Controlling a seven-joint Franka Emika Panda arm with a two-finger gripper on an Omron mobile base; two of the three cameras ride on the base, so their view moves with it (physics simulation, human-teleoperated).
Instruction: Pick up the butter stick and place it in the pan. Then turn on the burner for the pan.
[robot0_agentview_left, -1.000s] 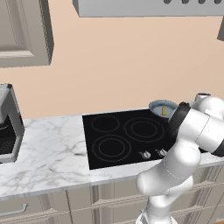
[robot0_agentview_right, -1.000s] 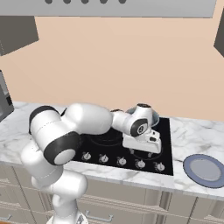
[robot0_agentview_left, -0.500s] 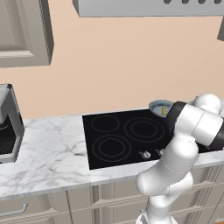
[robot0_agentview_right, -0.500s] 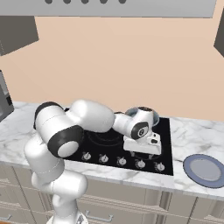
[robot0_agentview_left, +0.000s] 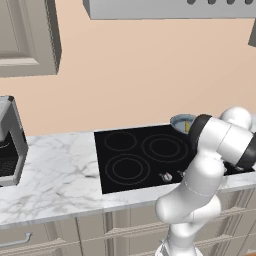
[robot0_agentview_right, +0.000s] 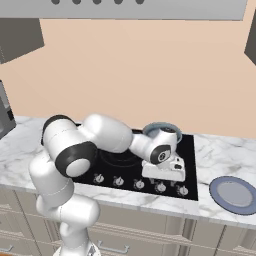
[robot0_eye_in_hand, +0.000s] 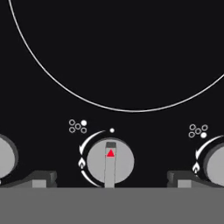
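Now the work is the second half of the task, by the look of it: the butter stick (robot0_agentview_left: 187, 125) shows as a sliver of pale yellow inside the pan (robot0_agentview_left: 182, 121), which sits on the rear right burner of the black cooktop (robot0_agentview_left: 130, 160), so what remains is the knob. The gripper (robot0_eye_in_hand: 109, 183) hangs low over the front edge of the cooktop, its jaws spread fully wide and holding nothing, with the two dark fingertips (robot0_eye_in_hand: 41, 178) standing well out to either side of the centre knob (robot0_eye_in_hand: 110, 161). That knob lies squarely between them, its raised bar and red triangle pointing up toward the small white dot, which I take to be the off mark. To do this well, check first that this is the right knob: the dot diagram (robot0_eye_in_hand: 77, 126) beside it lights the upper right dot, which seems to match the pan's burner. Then lower straight down, close the jaws on the flat sides of the bar rather than the round rim, and twist along the arc toward the flame mark (robot0_eye_in_hand: 82, 162), staying clear of the neighbouring knob (robot0_eye_in_hand: 216, 162).
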